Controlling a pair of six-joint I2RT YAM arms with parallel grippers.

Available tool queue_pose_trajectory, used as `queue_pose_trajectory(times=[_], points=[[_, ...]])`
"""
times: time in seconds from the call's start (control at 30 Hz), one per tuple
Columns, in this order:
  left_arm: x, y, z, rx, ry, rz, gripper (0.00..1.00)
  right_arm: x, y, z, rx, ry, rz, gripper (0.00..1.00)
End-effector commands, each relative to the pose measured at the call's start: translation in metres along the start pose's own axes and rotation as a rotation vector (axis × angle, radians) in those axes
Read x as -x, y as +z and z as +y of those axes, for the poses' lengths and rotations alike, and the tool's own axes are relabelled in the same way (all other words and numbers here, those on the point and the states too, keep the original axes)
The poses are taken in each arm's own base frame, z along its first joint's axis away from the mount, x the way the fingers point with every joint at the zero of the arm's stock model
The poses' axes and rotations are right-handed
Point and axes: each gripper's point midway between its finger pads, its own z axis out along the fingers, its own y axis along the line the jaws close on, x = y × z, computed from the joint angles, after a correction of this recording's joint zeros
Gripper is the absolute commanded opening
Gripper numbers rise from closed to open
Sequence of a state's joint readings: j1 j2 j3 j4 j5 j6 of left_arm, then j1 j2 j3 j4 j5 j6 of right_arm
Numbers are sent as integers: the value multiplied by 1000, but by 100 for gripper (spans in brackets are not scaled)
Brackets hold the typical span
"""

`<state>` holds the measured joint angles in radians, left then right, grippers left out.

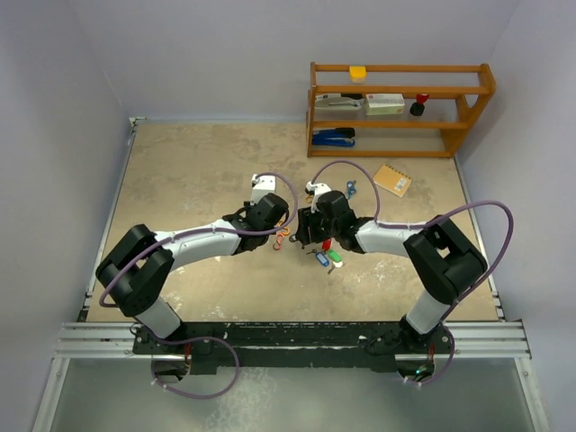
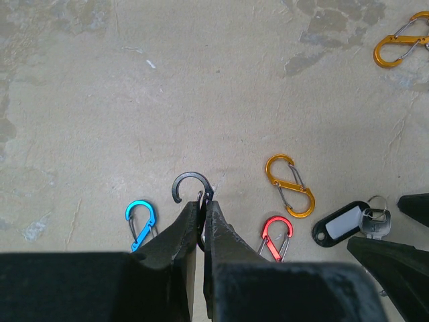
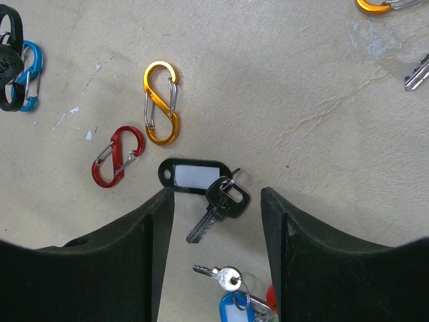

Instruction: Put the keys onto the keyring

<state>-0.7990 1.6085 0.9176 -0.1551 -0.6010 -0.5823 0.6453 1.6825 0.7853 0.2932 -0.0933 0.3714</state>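
Top view: your keys (image 1: 326,257) lie clustered at centre.
Left wrist: left gripper (image 2: 203,204) clenched on the black clip (image 2: 191,174); that edge hold may twist.
Right wrist: right gripper (image 3: 216,201) spread astride the black-tagged key (image 3: 226,194); you risk pinching its tag.

A robotics lab cell: plain walls (image 1: 225,54) box in a tabletop (image 1: 198,171) fronted by an aluminium mounting rail (image 1: 297,337).
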Motion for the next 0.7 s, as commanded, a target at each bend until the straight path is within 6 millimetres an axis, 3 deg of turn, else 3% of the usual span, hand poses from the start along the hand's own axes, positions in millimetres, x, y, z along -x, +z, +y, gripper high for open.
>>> queue_pose_trajectory(times=[0.0,0.3,0.67], points=[[11,-5,5,9,-23,-37,0,20,0,0,-39,12,-50,57],[9,-4,5,9,-19,-33,0,25,-3,-1,-57,12,-67,56],[11,-4,9,17,-18,-34,0,25,6,5,-88,-5,-50,44]])
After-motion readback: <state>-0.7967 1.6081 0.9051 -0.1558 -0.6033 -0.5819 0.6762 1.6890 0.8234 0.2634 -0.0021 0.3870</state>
